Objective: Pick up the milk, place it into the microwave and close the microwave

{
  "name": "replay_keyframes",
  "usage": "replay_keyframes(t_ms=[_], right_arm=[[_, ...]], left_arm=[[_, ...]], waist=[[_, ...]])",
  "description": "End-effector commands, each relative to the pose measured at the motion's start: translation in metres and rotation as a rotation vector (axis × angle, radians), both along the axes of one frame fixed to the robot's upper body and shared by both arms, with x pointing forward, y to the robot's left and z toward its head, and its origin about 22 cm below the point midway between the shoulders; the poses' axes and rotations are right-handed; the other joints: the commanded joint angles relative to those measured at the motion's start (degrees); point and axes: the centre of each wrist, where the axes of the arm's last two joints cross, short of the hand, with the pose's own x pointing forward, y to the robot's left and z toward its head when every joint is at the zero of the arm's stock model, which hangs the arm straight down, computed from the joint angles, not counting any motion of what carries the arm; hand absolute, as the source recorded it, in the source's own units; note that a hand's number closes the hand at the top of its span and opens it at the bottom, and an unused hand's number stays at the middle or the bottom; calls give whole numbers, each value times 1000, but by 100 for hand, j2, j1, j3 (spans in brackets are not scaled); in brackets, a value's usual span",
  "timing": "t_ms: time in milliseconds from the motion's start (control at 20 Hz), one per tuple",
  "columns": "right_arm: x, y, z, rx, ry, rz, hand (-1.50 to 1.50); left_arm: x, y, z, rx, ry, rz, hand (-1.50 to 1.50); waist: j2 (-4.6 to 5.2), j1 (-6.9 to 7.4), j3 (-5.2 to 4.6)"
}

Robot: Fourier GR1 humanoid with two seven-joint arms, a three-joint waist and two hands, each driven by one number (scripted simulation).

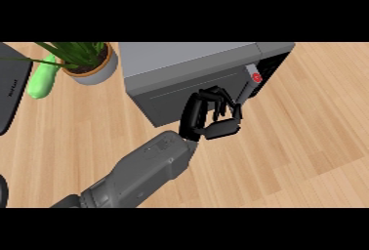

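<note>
**At the microwave door, closing step**

On the wooden counter [310, 136], pale planks with a light grain, the biggest thing around is the microwave [191, 58]: a boxy grey metal-looking case with a flat top and a darker front. Its door [187, 95] looks nearly closed but not fully, since there's a dark gap at the right end, next to the control strip with the red button [256, 76].

Next biggest is the one grey forearm coming up from the bottom left. Honestly I can't say for sure which arm it is; it enters on the left, so I'm calling it the left hand [213, 117]. The black fingers are curled, with the tips against the door front, and I don't see anything pinched in them. No other hand shows.

The milk isn't visible anywhere. My guess is it's already inside behind the door, but that's a guess.

So I'd say we're on the last step, pushing the door shut. The next move probably needs a steady push towards the case until that gap disappears.

Smaller stuff: a round grey pot with a spiky green plant [90, 61] at the upper left, a smooth light green oblong thing [43, 80] beside it, and a dark flat slab [10, 93] at the left edge.
</note>
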Motion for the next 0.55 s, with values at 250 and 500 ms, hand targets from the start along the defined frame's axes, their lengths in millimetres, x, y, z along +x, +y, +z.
replay_keyframes(t_ms=[250,500], right_arm=[[7,-13,7,24,-6,25,-150],[11,-21,14,21,-7,13,-150]], left_arm=[[22,-1,18,16,-8,25,150],[24,-4,23,11,-29,22,150]], waist=[[64,-44,-17],[101,-25,-16]])
